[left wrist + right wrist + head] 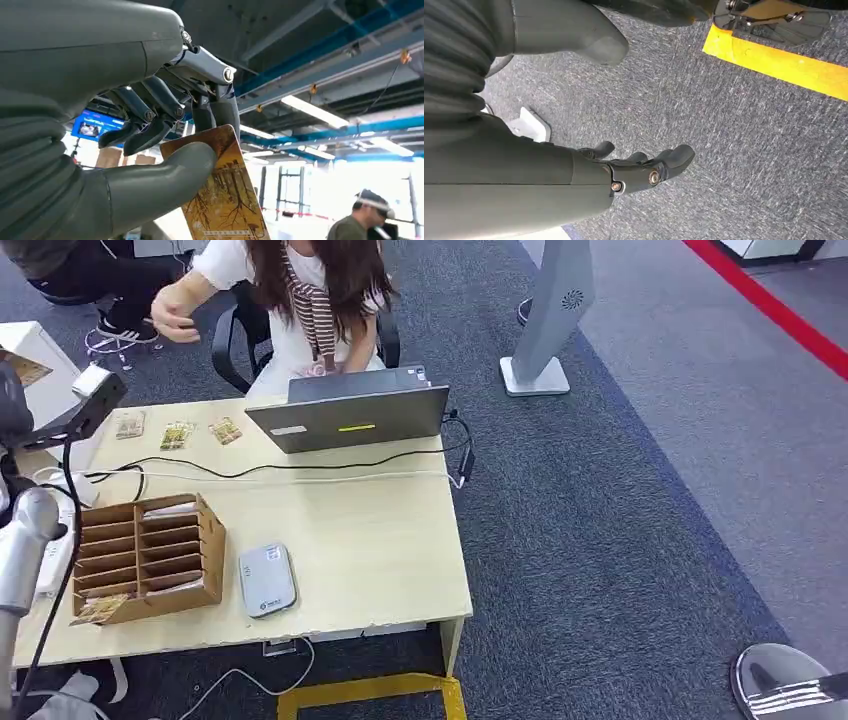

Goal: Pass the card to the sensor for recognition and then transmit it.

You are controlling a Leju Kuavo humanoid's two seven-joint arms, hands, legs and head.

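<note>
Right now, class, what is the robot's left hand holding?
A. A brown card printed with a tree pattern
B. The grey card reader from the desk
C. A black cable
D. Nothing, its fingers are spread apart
A: in the left wrist view the left robot hand pinches a brown card with a tree pattern between thumb and fingers.

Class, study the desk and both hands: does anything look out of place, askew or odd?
Mostly orderly. One card sticks out crookedly from the bottom corner of the cardboard slot rack, past its edge. Three cards lie loose near the laptop. The left hand pinches a brown card; the right hand hangs open above the carpet.
</note>
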